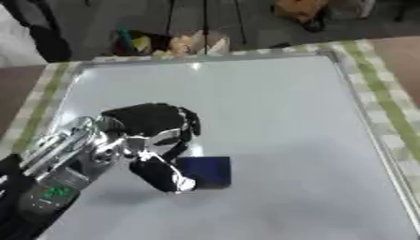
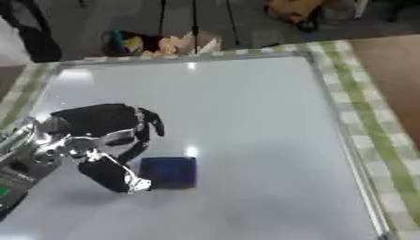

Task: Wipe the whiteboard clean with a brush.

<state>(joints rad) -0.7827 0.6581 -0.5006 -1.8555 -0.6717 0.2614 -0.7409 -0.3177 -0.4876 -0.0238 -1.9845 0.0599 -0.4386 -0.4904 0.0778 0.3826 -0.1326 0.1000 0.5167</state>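
brush (image 1: 205,171) on whiteboard (image 1: 279,117) | left hand (image 1: 152,136) just left

Whiteboard (image 2: 246,122) lies flat w/ metal frame, surface blank, glare spots near top edge and centre. Left hand (image 2: 107,136) comes in from lower left, black w/ silver joints, fingers curled beside a dark blue block, the brush (image 2: 168,172); thumb tip hovers near its left edge. Brush sits on board, lower left of centre. Green-checked cloth (image 2: 361,108) runs along board's right side and far edge. Clutter beyond far edge, blurred.
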